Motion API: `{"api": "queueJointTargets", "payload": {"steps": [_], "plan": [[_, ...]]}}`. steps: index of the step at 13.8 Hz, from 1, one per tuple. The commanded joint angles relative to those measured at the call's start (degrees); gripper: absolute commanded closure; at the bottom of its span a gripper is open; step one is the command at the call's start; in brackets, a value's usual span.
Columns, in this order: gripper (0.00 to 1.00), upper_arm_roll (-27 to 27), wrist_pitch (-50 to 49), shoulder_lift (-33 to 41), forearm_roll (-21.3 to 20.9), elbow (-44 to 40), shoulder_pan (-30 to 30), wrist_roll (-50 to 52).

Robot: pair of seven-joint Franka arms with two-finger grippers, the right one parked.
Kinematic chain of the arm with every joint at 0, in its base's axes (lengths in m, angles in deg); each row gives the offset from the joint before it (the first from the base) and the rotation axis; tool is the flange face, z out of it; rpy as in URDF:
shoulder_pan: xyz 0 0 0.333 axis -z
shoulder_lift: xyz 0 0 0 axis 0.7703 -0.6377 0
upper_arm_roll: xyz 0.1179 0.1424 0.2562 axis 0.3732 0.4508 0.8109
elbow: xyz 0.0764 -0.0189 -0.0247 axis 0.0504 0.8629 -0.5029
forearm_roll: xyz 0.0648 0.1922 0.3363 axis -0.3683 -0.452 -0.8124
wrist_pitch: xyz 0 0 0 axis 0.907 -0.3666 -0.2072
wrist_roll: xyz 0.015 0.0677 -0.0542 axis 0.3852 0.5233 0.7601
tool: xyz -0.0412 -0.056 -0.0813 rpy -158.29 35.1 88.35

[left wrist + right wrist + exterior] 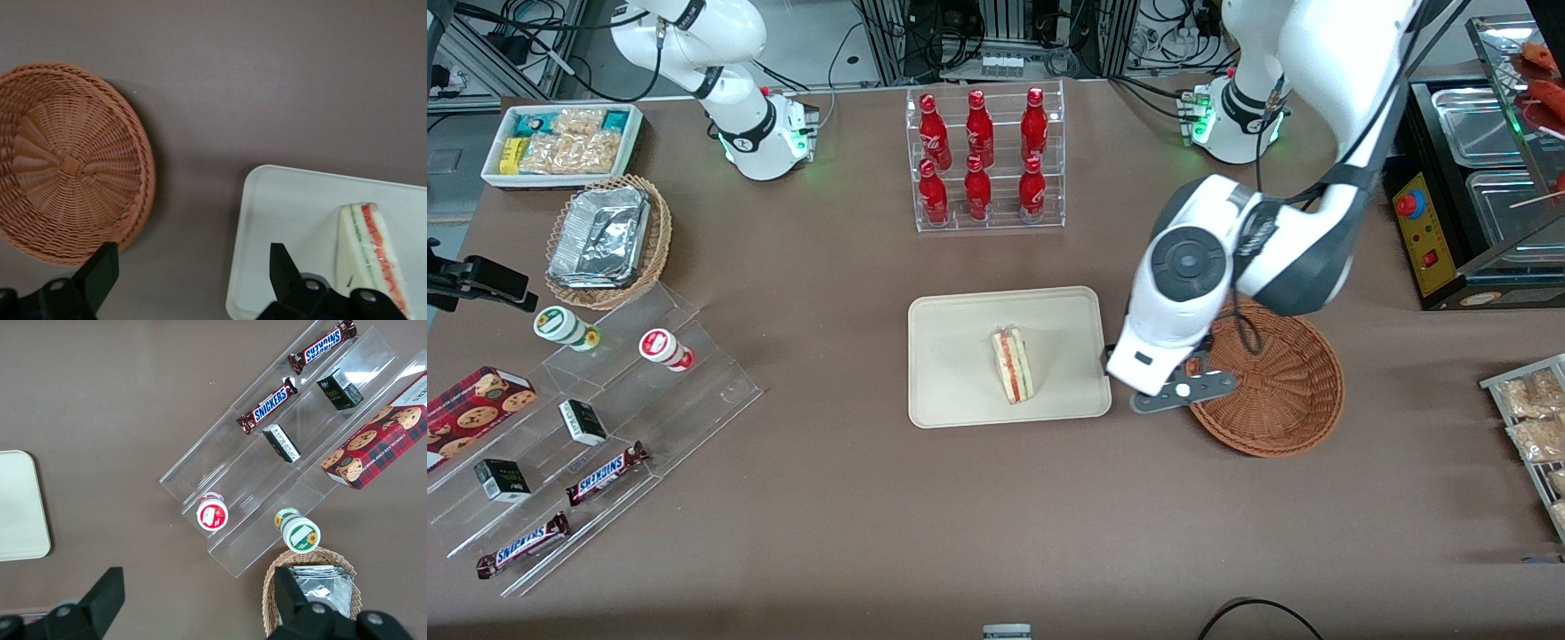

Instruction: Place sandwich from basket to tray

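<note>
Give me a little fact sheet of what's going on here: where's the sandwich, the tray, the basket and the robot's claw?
sandwich: lying on the tray, cut edge showing red and green layers
tray: flat on the table, beside the basket
basket: nothing in it
gripper: open, holding nothing, above the bare table between tray and basket
task status: sandwich looks delivered

Brown table [827, 498]; cable-strewn equipment racks [1005, 36] along its edge; even light.
</note>
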Motion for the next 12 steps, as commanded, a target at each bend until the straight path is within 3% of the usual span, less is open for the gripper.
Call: {"api": "queueJointTargets", "payload": {"steps": [1,4,9,12], "plan": [[0.0,-0.5,-0.3,9.1,3.2,8.6,-5.4,-8.7],[0.0,2.0,-1.8,17.0,7.2,14.9,-8.7,-20.3],[0.0,12.0,-15.1,25.7,14.7,14.6,-7.9,-35.6],[0.0,15.9,-23.0,27.6,14.9,11.5,-8.1,-43.5]]}}
